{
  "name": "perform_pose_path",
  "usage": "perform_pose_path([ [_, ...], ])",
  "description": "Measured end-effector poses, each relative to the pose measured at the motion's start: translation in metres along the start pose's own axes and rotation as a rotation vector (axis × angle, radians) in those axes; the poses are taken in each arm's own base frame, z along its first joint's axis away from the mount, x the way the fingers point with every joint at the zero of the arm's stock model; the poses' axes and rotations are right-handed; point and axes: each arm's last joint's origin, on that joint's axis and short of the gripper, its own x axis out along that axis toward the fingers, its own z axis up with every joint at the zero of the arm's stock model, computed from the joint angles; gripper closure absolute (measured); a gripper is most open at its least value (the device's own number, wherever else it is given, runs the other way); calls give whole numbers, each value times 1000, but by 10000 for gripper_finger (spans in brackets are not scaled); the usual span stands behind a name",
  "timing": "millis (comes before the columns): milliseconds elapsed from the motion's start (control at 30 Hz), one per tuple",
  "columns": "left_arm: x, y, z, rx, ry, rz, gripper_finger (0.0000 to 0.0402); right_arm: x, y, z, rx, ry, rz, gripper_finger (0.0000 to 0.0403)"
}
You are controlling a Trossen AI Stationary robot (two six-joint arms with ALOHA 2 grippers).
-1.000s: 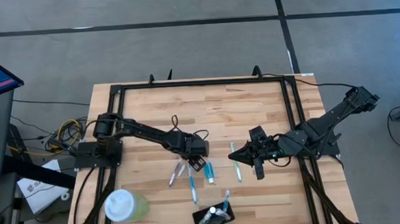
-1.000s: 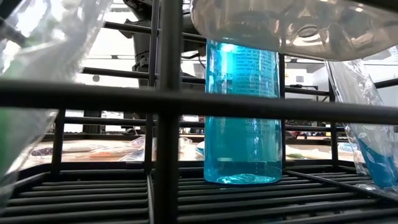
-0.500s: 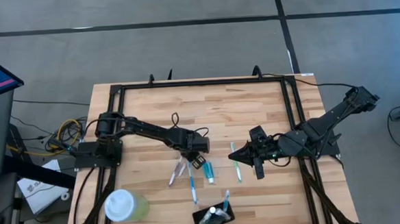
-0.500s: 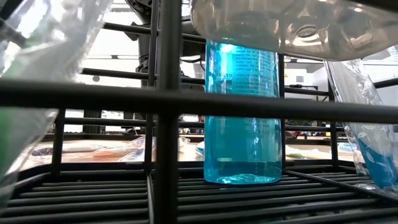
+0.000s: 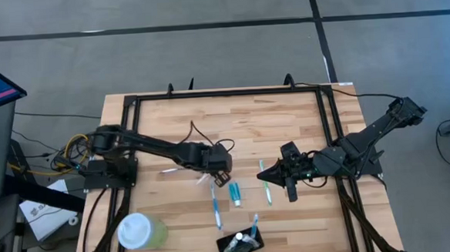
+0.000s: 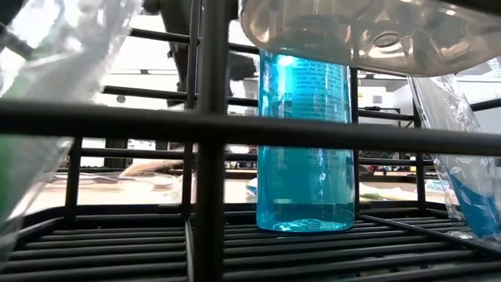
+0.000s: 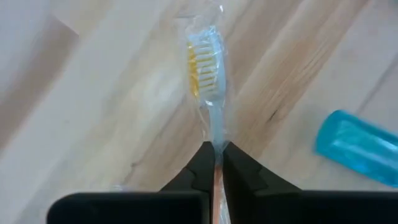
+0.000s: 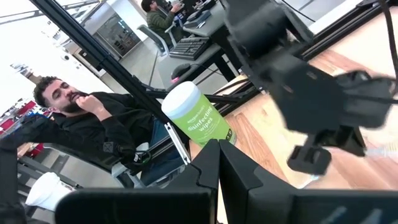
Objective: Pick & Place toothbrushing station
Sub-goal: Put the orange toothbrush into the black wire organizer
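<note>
Left gripper (image 5: 221,175) is reaching low toward mid-table, fingers pinching tight. Right gripper (image 5: 290,190) is resting closed, arm folded.

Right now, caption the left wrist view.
Left gripper shut on a wrapped toothbrush, teal tube lying nearby.

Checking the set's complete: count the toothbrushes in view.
5: a wrapped toothbrush in the left fingers; a blue toothbrush, a green toothbrush and a pale one lying on the table; one brush in the black holder. Others may be hidden.

holder (image 5: 240,243) at table's (image 5: 279,131) near edge, toothbrush (image 5: 216,207) and tube (image 5: 234,194) behind it, cup (image 5: 140,231) to its left
</note>
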Motion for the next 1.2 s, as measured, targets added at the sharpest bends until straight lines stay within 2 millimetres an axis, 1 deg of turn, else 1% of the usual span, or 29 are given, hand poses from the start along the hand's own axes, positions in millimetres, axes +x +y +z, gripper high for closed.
perform_pose_path([
  [133, -36, -4, 4, -16, -152, -44, 396, 0, 0, 0, -2, -1, 0, 403],
  [300, -79, -11, 7, -57, -317, -167, 396, 0, 0, 0, -13, 2, -3, 403],
  [367, -95, -12, 5, -72, -393, -176, 396, 0, 0, 0, -22, -2, -5, 403],
  [467, -113, -15, 0, -86, -489, -154, 396, 0, 0, 0, -27, -5, -7, 403],
  [567, -126, -20, -9, -74, -540, -146, 396, 0, 0, 0, -27, -5, -7, 403],
  [700, -135, -29, -20, -62, -556, -185, 396, 0, 0, 0, -27, -5, -7, 403],
  [767, -140, -36, -27, -99, -577, -208, 396, 0, 0, 0, -27, -5, -8, 403],
  [867, -151, -50, -38, -121, -660, -240, 396, 0, 0, 0, -27, -5, -8, 403],
  [1000, -167, -69, -58, -79, -760, -266, 396, 0, 0, 0, -27, -6, -8, 403],
  [1133, -181, -81, -83, -102, -847, -248, 396, 0, 0, 0, -27, -6, -9, 403],
  [1200, -188, -85, -92, -148, -875, -270, 396, 0, 0, 0, -27, -6, -9, 403],
])
